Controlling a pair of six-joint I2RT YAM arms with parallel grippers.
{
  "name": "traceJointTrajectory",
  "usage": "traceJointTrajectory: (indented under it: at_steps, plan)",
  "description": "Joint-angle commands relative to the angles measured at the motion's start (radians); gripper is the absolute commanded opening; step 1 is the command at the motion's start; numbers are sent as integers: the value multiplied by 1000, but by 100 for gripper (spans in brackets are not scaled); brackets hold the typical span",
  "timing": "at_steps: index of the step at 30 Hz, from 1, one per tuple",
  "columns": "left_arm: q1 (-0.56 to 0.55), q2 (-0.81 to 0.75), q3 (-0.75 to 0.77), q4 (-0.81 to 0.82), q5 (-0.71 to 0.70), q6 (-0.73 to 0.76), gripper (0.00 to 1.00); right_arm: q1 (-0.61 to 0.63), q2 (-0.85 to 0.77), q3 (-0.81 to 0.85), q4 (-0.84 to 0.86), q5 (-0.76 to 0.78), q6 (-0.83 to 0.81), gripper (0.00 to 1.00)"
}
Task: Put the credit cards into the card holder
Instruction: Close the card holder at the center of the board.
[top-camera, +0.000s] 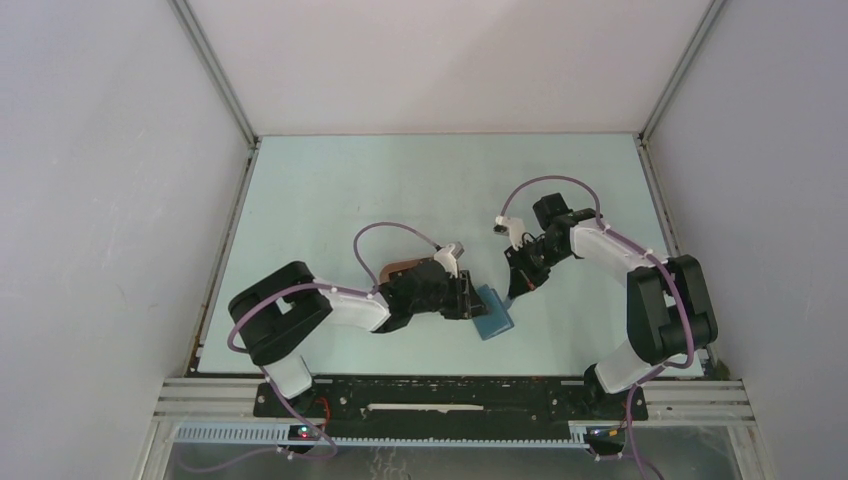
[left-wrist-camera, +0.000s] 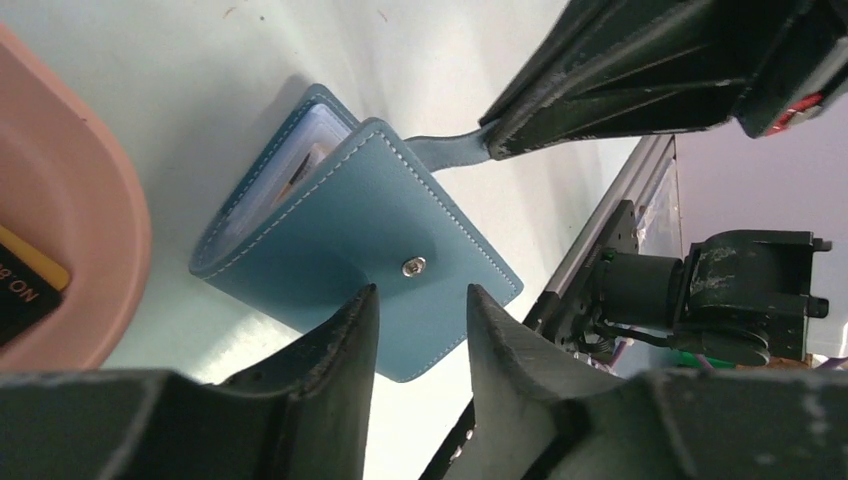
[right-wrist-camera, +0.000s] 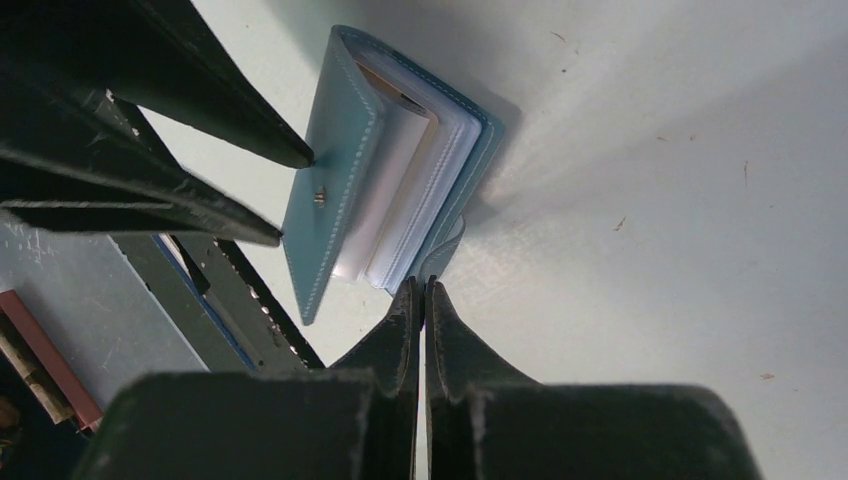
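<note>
Overhead, the left arm covers most of the pink tray on the table, so only a brownish sliver of the tray shows from above. Closer in, the tray is cut off at the picture's edge. One card, black and yellow, lies in it with just a corner visible and its print partly readable. The blue wallet lies on the table just beside the tray, partly fanned open, with its clear sleeves showing. Something dark and tan sits in one sleeve, too hidden to name. The left gripper has its fingers apart around the wallet's near corner, one tip touching the snap cover. The right gripper is pinched tight on the wallet's strap, whose end is lost between the fingers.
</note>
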Motion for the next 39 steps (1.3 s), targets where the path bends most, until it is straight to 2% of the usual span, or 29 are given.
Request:
traceJointTrajectory:
  at_steps: [1,8,13,21,24,30,33,39]
  plan:
    - [15,31,12,8,-2,22,40,0,-50,41,19,-57,-26,0]
    - [17,76,47,-46,-19,19,28,28,-33,41,35,-43,-15,0]
    - [17,112,81,-114,-43,14,23,53,-22,41,52,-35,-2,0]
    - [17,122,76,-126,-60,-6,19,123,46,45,35,-28,-11,1]
    - [17,121,76,-127,-57,-10,18,141,71,57,12,-21,-20,6]
    - [17,116,72,-124,-59,-15,18,146,67,64,4,-23,-10,28]
    - [17,118,70,-120,-60,-19,17,146,54,64,2,-26,-9,35]
    - [17,116,66,-115,-61,-25,17,140,35,64,-3,-23,-10,39]
